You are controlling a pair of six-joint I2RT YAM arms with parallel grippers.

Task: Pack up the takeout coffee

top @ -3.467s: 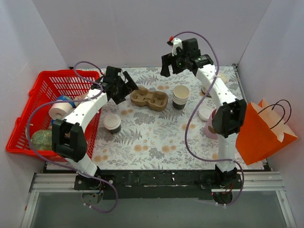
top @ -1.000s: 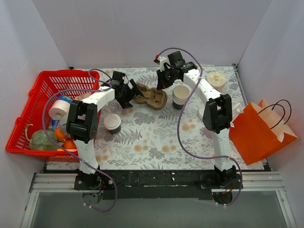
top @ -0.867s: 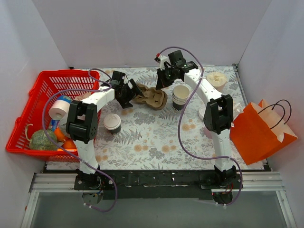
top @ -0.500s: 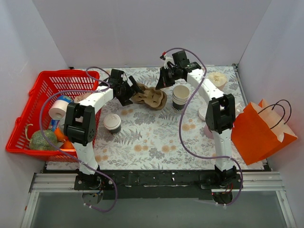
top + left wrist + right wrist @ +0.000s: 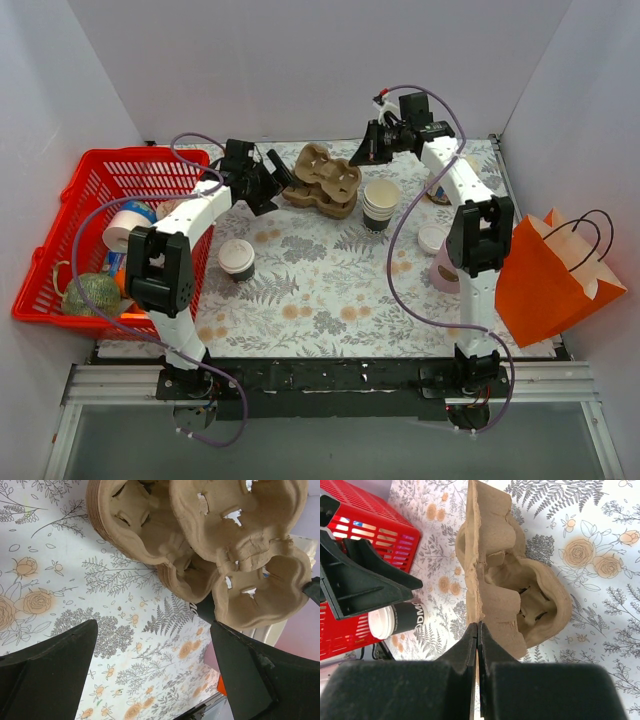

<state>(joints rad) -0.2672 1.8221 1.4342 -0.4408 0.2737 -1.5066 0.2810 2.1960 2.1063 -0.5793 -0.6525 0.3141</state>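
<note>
The left gripper [image 5: 154,625] gapes wide and empty; the lidded takeout coffee [image 5: 237,258] stands upright behind its jaws, toward the arms' bases, nearer this arm than the other. Ahead of them a pulp cup carrier [image 5: 322,180] hangs tilted, its rim pinched by the right gripper [image 5: 478,630], jaws closed. The cup's dark band partly reads "ODMO".

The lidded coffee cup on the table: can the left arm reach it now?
Probably yes. The left gripper has its fingers open and empty, and the takeout coffee stands on the tablecloth, nearer the robot, the red basket beside it. The cardboard carrier, pinched by the right gripper, is farther back.
</note>
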